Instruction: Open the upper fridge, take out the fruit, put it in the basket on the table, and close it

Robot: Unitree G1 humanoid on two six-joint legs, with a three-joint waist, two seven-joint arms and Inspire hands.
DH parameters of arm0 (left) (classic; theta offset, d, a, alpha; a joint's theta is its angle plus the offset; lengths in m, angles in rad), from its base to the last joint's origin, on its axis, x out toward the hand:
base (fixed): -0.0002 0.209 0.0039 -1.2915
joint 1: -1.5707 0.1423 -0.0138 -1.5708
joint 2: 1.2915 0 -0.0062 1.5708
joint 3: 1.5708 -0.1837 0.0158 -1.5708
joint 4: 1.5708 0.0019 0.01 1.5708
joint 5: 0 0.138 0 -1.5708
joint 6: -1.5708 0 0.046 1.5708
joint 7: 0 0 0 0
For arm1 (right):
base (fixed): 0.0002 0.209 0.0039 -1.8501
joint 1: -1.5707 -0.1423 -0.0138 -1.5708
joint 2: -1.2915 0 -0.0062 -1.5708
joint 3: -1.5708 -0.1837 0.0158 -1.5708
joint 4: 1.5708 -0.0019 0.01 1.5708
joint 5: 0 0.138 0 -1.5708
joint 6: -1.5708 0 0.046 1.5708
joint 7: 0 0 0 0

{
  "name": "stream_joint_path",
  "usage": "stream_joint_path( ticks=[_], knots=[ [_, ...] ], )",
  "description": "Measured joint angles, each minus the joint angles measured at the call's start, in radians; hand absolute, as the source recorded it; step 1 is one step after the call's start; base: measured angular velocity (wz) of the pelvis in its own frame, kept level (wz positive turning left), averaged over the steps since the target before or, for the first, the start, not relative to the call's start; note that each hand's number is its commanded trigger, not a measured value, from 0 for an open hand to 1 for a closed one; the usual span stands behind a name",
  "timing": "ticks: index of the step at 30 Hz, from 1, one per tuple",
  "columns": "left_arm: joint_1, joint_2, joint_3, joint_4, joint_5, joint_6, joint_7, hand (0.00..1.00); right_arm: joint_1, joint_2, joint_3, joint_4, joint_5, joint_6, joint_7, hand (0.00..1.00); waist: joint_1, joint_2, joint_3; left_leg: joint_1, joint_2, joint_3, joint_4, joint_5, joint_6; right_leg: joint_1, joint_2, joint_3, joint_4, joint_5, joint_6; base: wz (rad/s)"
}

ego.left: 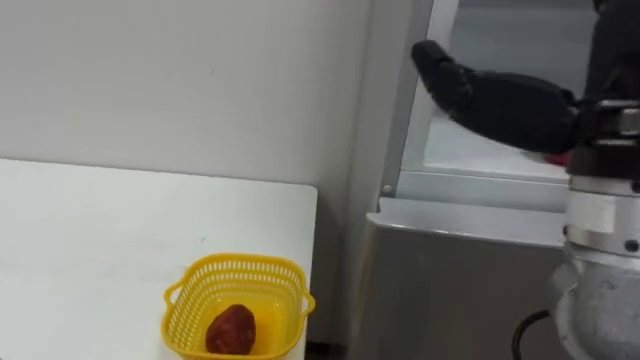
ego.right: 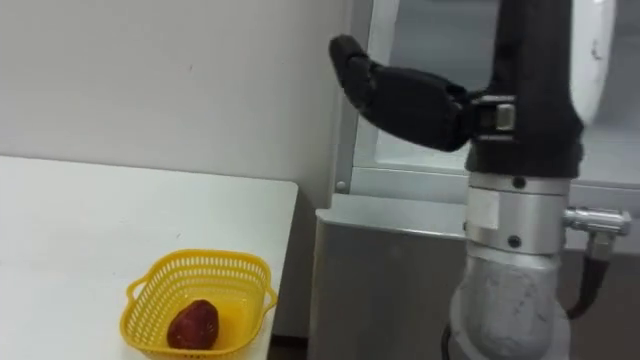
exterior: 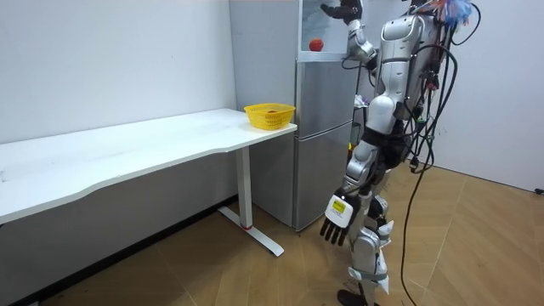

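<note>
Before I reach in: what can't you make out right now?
- Red item in the fridge: left eye view, nearly all behind the right hand; too small in room view to identify.
- Fridge interior above: cut off by the eye views' top edge.
- Red lump in the basket: kind unclear.

table [ego.left: 90,250] left of the fridge [ego.left: 460,290], basket [ego.left: 240,278] on the table end nearest the fridge, fruit [ego.left: 231,330] in the basket

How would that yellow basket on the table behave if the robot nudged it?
It would probably slide easily: the yellow basket looks like thin mesh plastic, so it is likely light. It sits near a corner of the white table, so a push might send it off. The dark red lump inside may roll.
</note>
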Motion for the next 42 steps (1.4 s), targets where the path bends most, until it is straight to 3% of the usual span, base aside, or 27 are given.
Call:
stream_joint_path(
  ticks=[4, 9, 13, 16, 20, 25, 32, 37, 42],
  knots=[
    [0.026, -0.013, 0.017, -0.002, 0.001, -0.004, 0.0, 0.0, 0.057, -0.003, -0.067, -0.009, 0.0, -0.017, -0.02, 0.0, -0.035, 0.01, -0.003, 0.013, 0.0, 0.015, -0.009, 0.0, 0.0, 0.001, 0.005, 0.018, 0.001, 0.0, 0.0, -0.11],
    [0.024, -0.013, 0.016, -0.004, -0.005, -0.013, -0.003, 0.0, 0.094, -0.038, -0.142, 0.014, 0.047, -0.018, -0.035, 0.0, -0.073, 0.016, 0.005, 0.018, 0.001, 0.018, -0.009, -0.001, -0.001, 0.0, 0.005, 0.02, 0.009, 0.0, 0.0, -0.02],
    [0.025, -0.008, 0.019, -0.007, -0.003, -0.017, -0.01, 0.0, 0.096, -0.068, -0.177, 0.045, 0.073, -0.017, -0.053, 0.0, -0.087, 0.006, 0.0112, 0.024, 0.002, 0.029, -0.009, -0.003, -0.002, -0.001, 0.005, 0.021, 0.014, -0.002, -0.002, -0.08],
    [0.026, 0.002, 0.021, -0.007, -0.003, -0.016, -0.01, 0.0, 0.098, -0.072, -0.196, 0.069, 0.108, -0.004, -0.054, 0.0, -0.088, -0.01, 0.0128, 0.024, 0.002, 0.033, -0.009, -0.003, -0.003, -0.002, 0.005, 0.023, 0.014, -0.003, -0.002, -0.03],
    [0.027, 0.015, 0.02, -0.007, -0.003, -0.012, -0.009, 0.0, 0.098, -0.089, -0.215, 0.142, 0.186, 0.035, -0.045, 0.0, -0.086, -0.03, 0.0025, 0.025, 0.001, 0.033, -0.007, -0.003, -0.002, -0.003, 0.005, 0.023, 0.013, -0.003, -0.002, 0.0],
    [0.026, 0.015, 0.02, -0.007, -0.002, -0.01, -0.006, 0.0, 0.098, -0.094, -0.213, 0.176, 0.22, 0.049, -0.016, 0.0, -0.086, -0.031, 0.0034, 0.023, 0.002, 0.033, -0.009, -0.003, -0.002, -0.006, 0.006, 0.022, 0.013, -0.003, -0.002, 0.0],
    [0.049, 0.016, 0.045, -0.043, -0.002, -0.008, -0.008, 0.0, 0.086, -0.155, -0.214, 0.29, 0.305, 0.074, 0.031, 0.0, -0.083, -0.041, 0.0038, 0.013, 0.002, 0.031, -0.009, -0.005, -0.001, -0.014, 0.006, 0.022, 0.014, -0.003, -0.002, 0.0],
    [0.082, 0.019, 0.061, -0.111, -0.002, 0.012, -0.023, 0.0, 0.04, -0.234, -0.214, 0.394, 0.41, 0.124, 0.067, 0.0, -0.08, -0.049, 0.0003, 0.004, 0.002, 0.028, -0.008, -0.005, -0.001, -0.024, 0.005, 0.019, 0.016, -0.003, -0.002, 0.0],
    [0.086, 0.023, 0.06, -0.145, -0.001, 0.028, -0.032, 0.0, 0.011, -0.235, -0.212, 0.41, 0.416, 0.153, 0.096, 0.0, -0.075, -0.053, 0.0013, 0.0, 0.002, 0.026, -0.008, -0.005, -0.001, -0.026, 0.004, 0.017, 0.016, -0.005, -0.002, 0.0]
  ],
)
